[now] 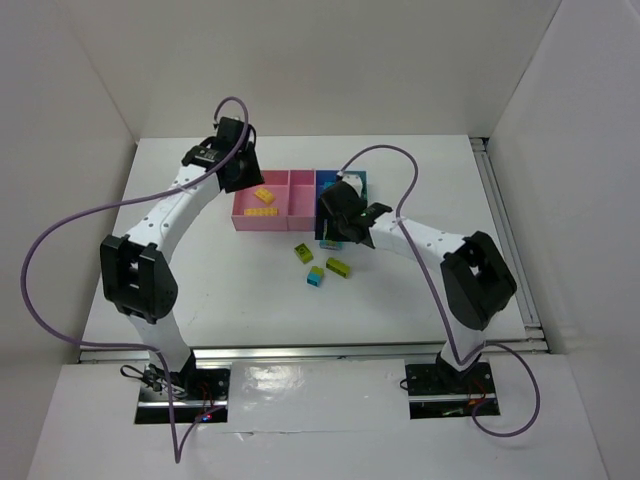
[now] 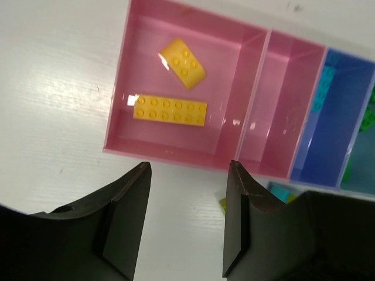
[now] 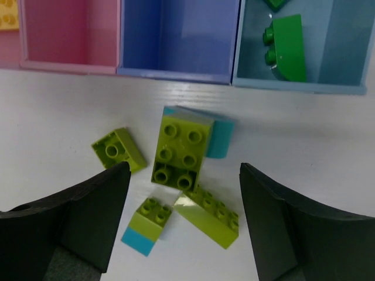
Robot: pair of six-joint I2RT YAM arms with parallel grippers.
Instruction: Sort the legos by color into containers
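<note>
Across the middle of the overhead view, the row of containers point(image 1: 285, 224) sits on the white bench point(image 1: 200, 270), with both arms reaching toward it.

From the left wrist camera, the wide pink bin point(image 2: 228, 70) fills the upper centre of the frame. It holds two yellow legos: a short yellow brick point(image 2: 182, 63) lying askew and a long yellow brick point(image 2: 170, 110) below it, the two apart. To its right comes the narrow pink bin point(image 2: 281, 99), then the blue-violet bin point(image 2: 337, 134) with a cyan piece point(image 2: 322, 88) against its left wall. The left claw point(image 2: 184, 219) hangs open at the bottom of that frame, just below the wide pink bin's near wall. Bench shows between its dark fingers point(image 2: 126, 216), with the edge of a lime brick beside the right one.

From the right wrist camera, the light blue bin point(image 3: 340, 41) at the upper right holds a dark green brick point(image 3: 287, 50). A second dark green piece point(image 3: 275, 3) is cut off by the top edge. Below the bins, loose legos lie clustered on the bench at the centre of the frame:
- a small lime brick point(image 3: 117, 151) at the left
- a large lime brick point(image 3: 181, 152) stacked on a cyan brick point(image 3: 221, 139)
- a lime-and-cyan brick point(image 3: 146, 225) lower down
- a long lime brick point(image 3: 208, 216) just beside the large one's lower end

The right claw point(image 3: 183, 219) is spread wide over this cluster, its fingers point(image 3: 88, 228) at the lower corners, gripping nothing.
</note>
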